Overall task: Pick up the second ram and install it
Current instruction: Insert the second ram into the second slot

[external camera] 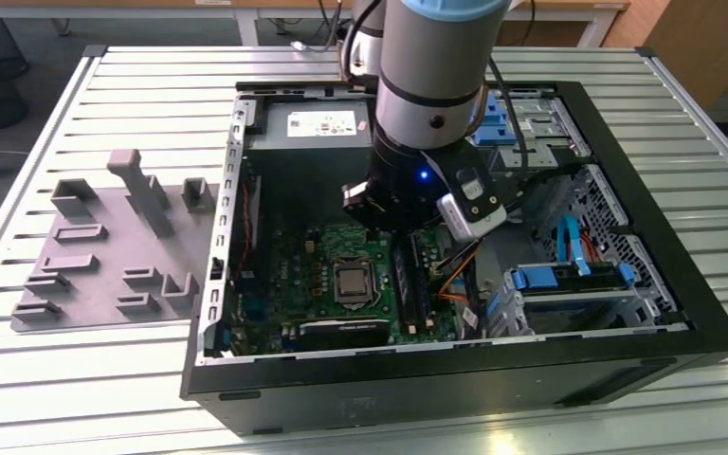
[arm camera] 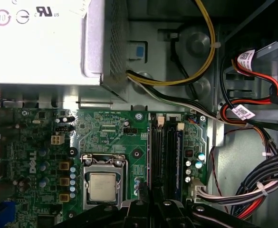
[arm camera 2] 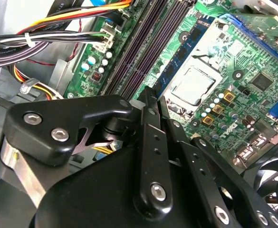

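Observation:
My gripper (arm camera 2: pixel 154 97) hangs inside the open computer case (external camera: pixel 667 332), just above the black memory slots (arm camera: pixel 163 161) of the green motherboard (external camera: pixel 300 261). Its fingers (arm camera 2: pixel 149 118) stand close together, and I see nothing between them. In the first wrist view, a blue-green ram stick (arm camera: pixel 179 161) stands upright in the slot row on the side toward the cables. The second wrist view shows a blue-green ram stick (arm camera 2: pixel 180 51) standing along the slots on the CPU side. I cannot tell which stick is the second ram. In the exterior view the gripper (external camera: pixel 396 226) is over the slots' end nearest the power supply (external camera: pixel 319 128).
A grey fixture plate (external camera: pixel 99 284) with upright blocks lies on the slatted table at the exterior view's left, with no stick on it. Cable bundles (arm camera: pixel 253 190) and blue drive cages (external camera: pixel 567 280) crowd the case beside the slots. The CPU socket (arm camera: pixel 102 186) sits by the slots.

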Available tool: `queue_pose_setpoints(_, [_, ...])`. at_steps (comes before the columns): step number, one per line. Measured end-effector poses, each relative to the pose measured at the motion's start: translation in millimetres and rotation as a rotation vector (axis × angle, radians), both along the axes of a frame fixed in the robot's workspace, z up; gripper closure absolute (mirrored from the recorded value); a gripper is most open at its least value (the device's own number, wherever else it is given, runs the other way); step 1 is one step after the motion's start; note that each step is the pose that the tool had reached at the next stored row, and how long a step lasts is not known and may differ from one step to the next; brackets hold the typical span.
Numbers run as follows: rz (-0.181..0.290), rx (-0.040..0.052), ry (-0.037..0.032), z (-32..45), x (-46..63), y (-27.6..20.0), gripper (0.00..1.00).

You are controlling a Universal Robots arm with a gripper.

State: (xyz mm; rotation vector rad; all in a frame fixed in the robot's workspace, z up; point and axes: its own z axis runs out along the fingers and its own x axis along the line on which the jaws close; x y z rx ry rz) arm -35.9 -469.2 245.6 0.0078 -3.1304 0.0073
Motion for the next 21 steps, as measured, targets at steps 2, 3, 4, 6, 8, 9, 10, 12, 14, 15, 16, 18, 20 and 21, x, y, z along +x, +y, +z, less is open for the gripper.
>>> queue_pose_setpoints(2, [0.000, -0.0003, 0.0001, -0.7, 0.5, 0.0, 0.86])
queue_pose_setpoints(3, [-0.001, -0.0003, 0.0001, -1.1, 0.5, 0.0, 0.86])
queue_pose_setpoints(4, [-0.001, -0.0003, 0.0001, -1.5, 0.6, 0.0, 0.86])
queue_pose_setpoints(6, [-0.001, -0.0004, 0.0001, -2.3, 0.8, 0.0, 0.86])
queue_pose_setpoints(8, [-0.003, -0.0004, 0.0001, -3.1, 1.0, 0.0, 0.86])
queue_pose_setpoints(9, [-0.003, -0.0006, 0.0002, -3.4, 1.1, -0.1, 0.86])
queue_pose_setpoints(10, [-0.003, -0.0006, 0.0002, -3.7, 1.3, -0.2, 0.86])
queue_pose_setpoints(12, [-0.004, -0.0005, 0.0001, -4.1, 1.7, -0.4, 0.86])
queue_pose_setpoints(14, [-0.005, -0.0003, 0.0001, -4.6, 2.0, -0.6, 0.86])
queue_pose_setpoints(15, [-0.005, -0.0002, 0.0000, -4.8, 2.1, -0.7, 0.86])
queue_pose_setpoints(16, [-0.005, -0.0004, 0.0001, -4.9, 2.1, -0.8, 0.86])
queue_pose_setpoints(18, [-0.005, -0.0005, 0.0002, -5.0, 2.2, -0.8, 0.86])
queue_pose_setpoints(20, [-0.005, -0.0004, 0.0001, -5.1, 2.2, -0.8, 0.86])
queue_pose_setpoints(21, [-0.005, -0.0003, 0.0001, -5.1, 2.2, -0.8, 0.86])
